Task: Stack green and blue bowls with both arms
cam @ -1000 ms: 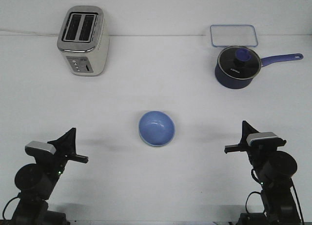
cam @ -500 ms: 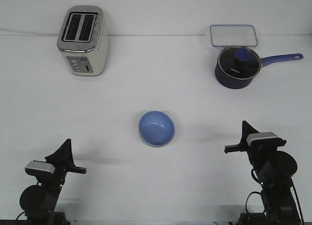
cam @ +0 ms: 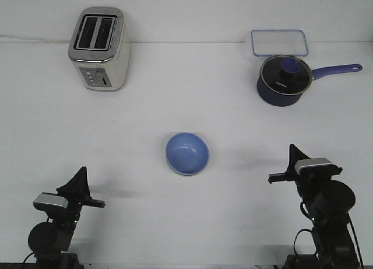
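Left gripper: low in the lower-left corner of the frame, its dark fingers rising to a single point above the arm; nothing is held, and whether the fingers are apart or together cannot be told from this angle.
Right gripper: lower right of the frame, dark fingers pointing up above a silver-topped wrist block; empty, and its opening likewise cannot be told.
Blue bowl: at the centre of the frame, between the two arms and well apart from both, sitting upright with its periwinkle hollow facing up.
Green bowl: only a thin pale rim shows along the lower edge of the blue bowl, which sits nested inside it.
Table: plain white surface filling the frame.
Toaster: upper left, silver and cream, two slots on top, standing upright.
Saucepan: upper right, dark navy with a glass lid on, its blue handle reaching toward the right edge.
Clear container: just above the saucepan in the frame, a rectangular tray with a blue rim.
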Available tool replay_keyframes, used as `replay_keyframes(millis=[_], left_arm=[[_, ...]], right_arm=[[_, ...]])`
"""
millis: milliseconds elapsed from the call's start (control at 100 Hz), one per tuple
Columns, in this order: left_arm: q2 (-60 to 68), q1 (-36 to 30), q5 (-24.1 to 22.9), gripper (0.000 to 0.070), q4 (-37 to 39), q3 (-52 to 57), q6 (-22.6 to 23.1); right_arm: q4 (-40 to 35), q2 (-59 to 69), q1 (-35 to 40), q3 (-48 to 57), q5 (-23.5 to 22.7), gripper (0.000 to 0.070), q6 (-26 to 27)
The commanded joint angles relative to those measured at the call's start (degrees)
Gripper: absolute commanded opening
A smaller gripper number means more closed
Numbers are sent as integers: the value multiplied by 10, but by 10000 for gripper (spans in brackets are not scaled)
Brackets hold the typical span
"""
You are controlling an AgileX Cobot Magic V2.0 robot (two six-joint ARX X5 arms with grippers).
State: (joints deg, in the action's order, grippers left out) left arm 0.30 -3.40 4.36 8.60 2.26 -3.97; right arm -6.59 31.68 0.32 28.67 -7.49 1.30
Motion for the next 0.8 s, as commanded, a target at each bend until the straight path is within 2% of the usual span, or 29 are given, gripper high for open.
replay_keyframes(millis=[0,220,790], left_arm=[[-1,1,-2,10,11,0,6],[-1,1,-6,10,49,-15,9],[-1,1,-9,10,47,-15,4]], right_arm=[[6,2,0,1,0,0,4],[6,2,0,1,0,0,4],[6,2,0,1,0,0,4]])
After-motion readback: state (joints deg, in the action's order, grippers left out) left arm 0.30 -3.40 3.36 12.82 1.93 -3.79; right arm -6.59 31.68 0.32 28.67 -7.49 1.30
